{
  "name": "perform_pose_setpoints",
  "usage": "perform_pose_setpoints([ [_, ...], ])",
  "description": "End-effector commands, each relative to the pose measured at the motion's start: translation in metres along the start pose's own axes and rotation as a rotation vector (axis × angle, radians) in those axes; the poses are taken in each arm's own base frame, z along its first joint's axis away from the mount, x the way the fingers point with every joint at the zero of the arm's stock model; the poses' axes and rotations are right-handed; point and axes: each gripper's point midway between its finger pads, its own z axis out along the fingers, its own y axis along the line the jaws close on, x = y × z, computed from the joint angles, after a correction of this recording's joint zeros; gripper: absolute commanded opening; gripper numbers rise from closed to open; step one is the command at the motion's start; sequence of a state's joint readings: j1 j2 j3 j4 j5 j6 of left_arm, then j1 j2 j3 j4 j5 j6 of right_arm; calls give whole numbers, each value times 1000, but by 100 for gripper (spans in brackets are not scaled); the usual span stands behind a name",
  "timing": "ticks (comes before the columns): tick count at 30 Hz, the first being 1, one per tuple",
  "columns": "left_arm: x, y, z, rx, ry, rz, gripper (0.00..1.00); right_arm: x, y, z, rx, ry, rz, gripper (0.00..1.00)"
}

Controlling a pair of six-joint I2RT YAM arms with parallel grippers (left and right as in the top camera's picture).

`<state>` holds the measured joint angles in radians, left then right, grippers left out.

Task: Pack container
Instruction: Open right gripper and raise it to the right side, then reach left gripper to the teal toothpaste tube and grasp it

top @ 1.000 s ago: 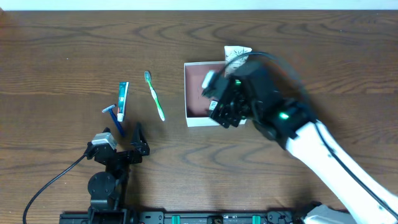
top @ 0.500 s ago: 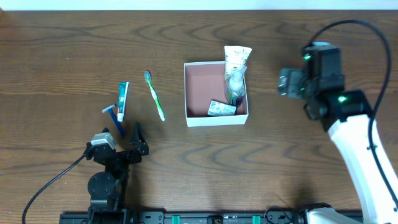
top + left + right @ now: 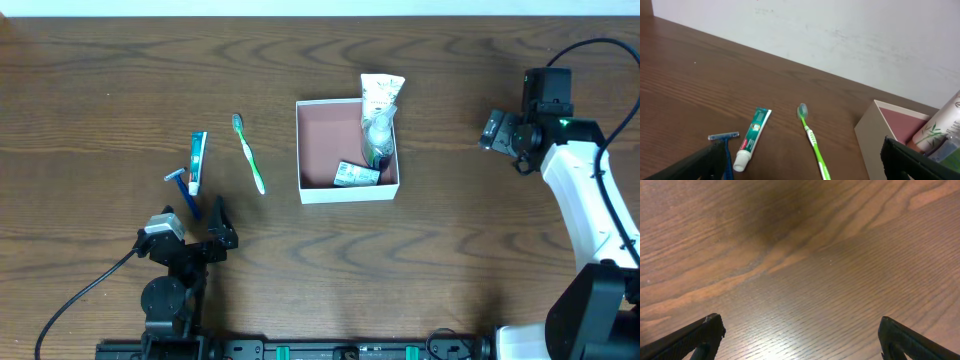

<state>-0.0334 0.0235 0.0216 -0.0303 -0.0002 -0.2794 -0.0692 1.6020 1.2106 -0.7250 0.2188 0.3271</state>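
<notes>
Overhead, right gripper (image 3: 497, 132): jaws spread wide, holding nothing, above bare table (image 3: 450, 250), far right.
Left gripper (image 3: 205, 215): jaws apart, empty, near left.
Container (image 3: 350, 191): centre, well left of the right gripper; holds tube (image 3: 380, 95), bottle (image 3: 377, 135), carton (image 3: 357, 174).
Toothbrush (image 3: 249, 153), toothpaste (image 3: 197, 162), razor (image 3: 183, 185): left of the container.

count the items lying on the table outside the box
3, all left of the container: a green toothbrush nearest it, then a toothpaste tube, and a blue razor beside the tube.
</notes>
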Motion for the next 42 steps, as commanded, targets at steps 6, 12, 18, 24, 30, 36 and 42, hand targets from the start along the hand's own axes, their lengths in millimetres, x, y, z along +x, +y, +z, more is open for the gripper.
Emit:
perform_pose_setpoints([
  [6,-7,5,-8,-62,44,-173,98,-2,0,-1,-11,-2,26,99],
  [12,-36,-7,-26,-110,196,-105,98,-2,0,-1,-11,-2,26,99],
  [18,-48,-20,-21,-170,506,-20,98,-2,0,-1,-11,-2,26,99],
  [24,-44,-20,-2,-259,823,55,98,-2,0,-1,-11,-2,26,99],
  [30,2,-8,30,-335,1032,35,98,-2,0,-1,-11,-2,26,99],
  [36,55,11,47,-394,1217,54,98,-2,0,-1,-11,-2,26,99],
  [42,70,15,74,-367,1192,77,99,-2,0,-1,-11,-2,26,99],
])
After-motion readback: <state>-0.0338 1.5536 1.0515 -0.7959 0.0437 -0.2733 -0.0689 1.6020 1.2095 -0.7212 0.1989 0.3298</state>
